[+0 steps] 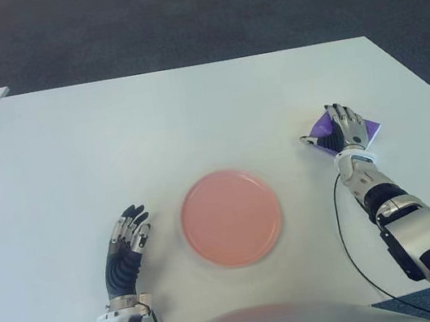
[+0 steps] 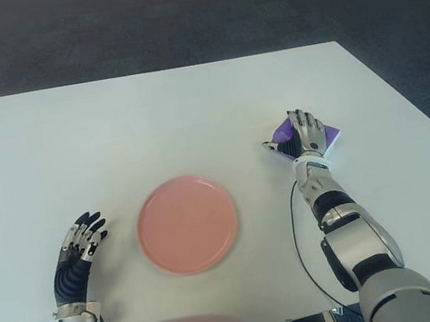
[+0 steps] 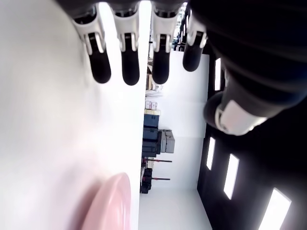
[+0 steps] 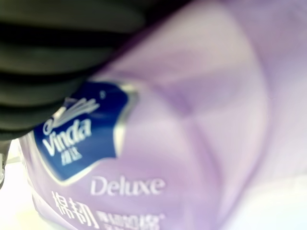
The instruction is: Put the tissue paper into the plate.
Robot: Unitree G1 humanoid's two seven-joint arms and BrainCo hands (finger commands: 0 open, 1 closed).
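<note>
While under right hand [image 1: 345,129], tissue pack [image 1: 372,131] diagonal.

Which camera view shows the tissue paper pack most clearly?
The right wrist view: the purple tissue pack fills it, label readable. Both eye views show only its edges around the right hand lying over it. The left wrist view misses it.

One pink plate [image 1: 231,217]. One purple tissue pack [image 1: 369,131], seen close in the right wrist view as a single wrapped packet. Two robot hands: the left robot hand [image 1: 127,235] and the right robot hand [image 1: 341,130]. One white tabletop [image 1: 152,130].
</note>
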